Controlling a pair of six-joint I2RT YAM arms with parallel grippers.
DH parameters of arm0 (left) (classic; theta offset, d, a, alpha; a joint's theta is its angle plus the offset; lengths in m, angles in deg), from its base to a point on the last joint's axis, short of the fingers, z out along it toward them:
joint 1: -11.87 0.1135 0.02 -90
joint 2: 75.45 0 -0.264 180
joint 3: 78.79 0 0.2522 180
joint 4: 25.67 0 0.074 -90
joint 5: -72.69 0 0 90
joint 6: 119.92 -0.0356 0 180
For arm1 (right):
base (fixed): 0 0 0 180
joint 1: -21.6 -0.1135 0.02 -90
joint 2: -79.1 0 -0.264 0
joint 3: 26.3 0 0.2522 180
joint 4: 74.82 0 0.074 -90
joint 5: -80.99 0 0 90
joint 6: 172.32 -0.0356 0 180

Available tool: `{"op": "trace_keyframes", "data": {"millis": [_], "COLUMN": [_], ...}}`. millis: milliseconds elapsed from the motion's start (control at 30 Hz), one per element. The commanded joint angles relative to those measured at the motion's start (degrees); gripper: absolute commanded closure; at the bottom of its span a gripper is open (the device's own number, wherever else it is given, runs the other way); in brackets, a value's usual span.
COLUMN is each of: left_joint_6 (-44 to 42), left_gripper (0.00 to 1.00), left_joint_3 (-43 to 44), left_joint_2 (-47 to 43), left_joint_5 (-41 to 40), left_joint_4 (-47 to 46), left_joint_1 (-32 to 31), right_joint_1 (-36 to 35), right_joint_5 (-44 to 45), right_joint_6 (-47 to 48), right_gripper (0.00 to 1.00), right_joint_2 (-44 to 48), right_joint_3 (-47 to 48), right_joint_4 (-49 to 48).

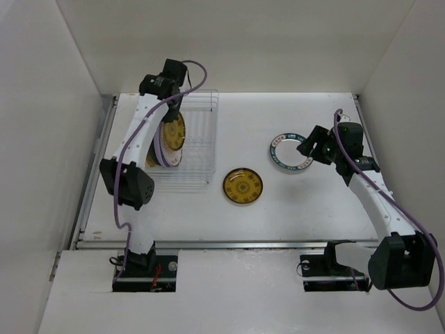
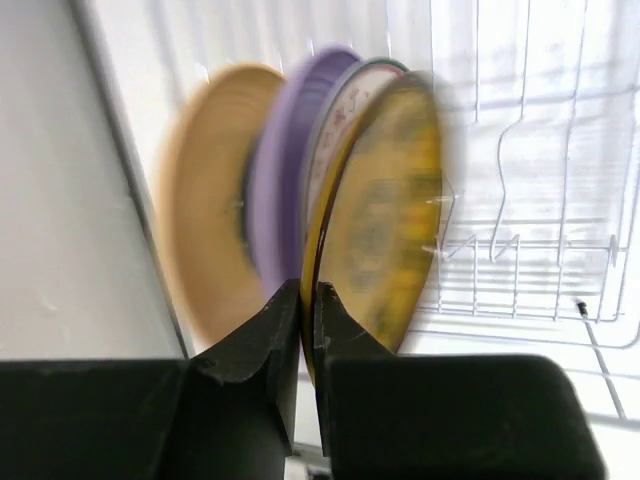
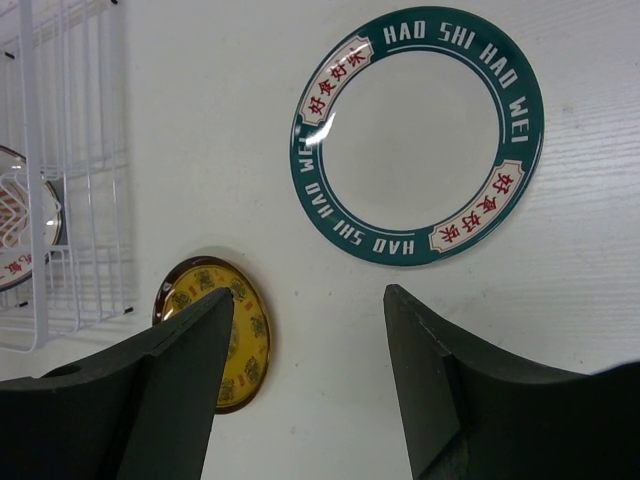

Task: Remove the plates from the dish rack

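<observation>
**Unloading in progress.** Left end effector (image 2: 308, 320) clamped on the rim of an amber plate (image 2: 385, 210), which stands upright in the dish rack (image 1: 201, 118) at 10 o'clock on the worktop (image 1: 313, 209), beside a lavender plate (image 2: 285, 170) and a mustard plate (image 2: 205, 200). Right end effector (image 3: 308, 295), fingers apart, hovers near the teal-rimmed plate (image 3: 418, 140), which lies flat at 2 o'clock. A second amber plate (image 1: 243, 186) lies near centre.

The dish rack (image 1: 200, 142) stands empty to the right of its plates (image 1: 173, 132).

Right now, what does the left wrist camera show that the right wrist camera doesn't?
Only the left wrist: the left gripper shut on a standing yellow patterned plate, beside a purple plate and a tan plate. Only the right wrist: the open right gripper, a green-rimmed plate and another yellow plate flat on the table. Both: the wire rack.
</observation>
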Motion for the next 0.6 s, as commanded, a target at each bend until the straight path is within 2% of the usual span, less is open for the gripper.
{"op": "trace_keyframes", "data": {"millis": [0,100,267,333,467,567], "left_joint_6": [-1.88,-1.88,-1.88,-4.77,-10.66,-11.73], "left_gripper": [1.0,1.0,1.0,1.0,1.0,1.0], "left_joint_3": [2.1,2.1,2.1,1.4,-2.19,-4.57], "left_joint_2": [-10.54,-11.16,-11.16,-8.97,-1.08,2.1], "left_joint_5": [-0.73,0.29,14.79,24.68,30.45,33.61], "left_joint_4": [-4.34,-4.87,-4.34,-1.89,1.19,0.59], "left_joint_1": [-2.97,-2.98,-5.26,-7.8,-15.53,-17.74], "right_joint_1": [-0.42,-0.42,-0.42,-0.42,-0.42,-0.42], "right_joint_5": [-1.21,-1.21,-1.21,-1.21,-2.35,-2.36], "right_joint_6": [0.89,0.89,0.89,0.89,0.89,0.36], "right_gripper": [0.32,0.32,0.32,0.32,0.32,0.32], "right_joint_2": [1.2,1.2,0.67,0.14,-1.0,-1.0], "right_joint_3": [-0.09,-0.09,-0.09,-0.61,-1.22,-1.23], "right_joint_4": [-1.6,-1.6,-1.6,-2.3,-3.36,-3.36]}}
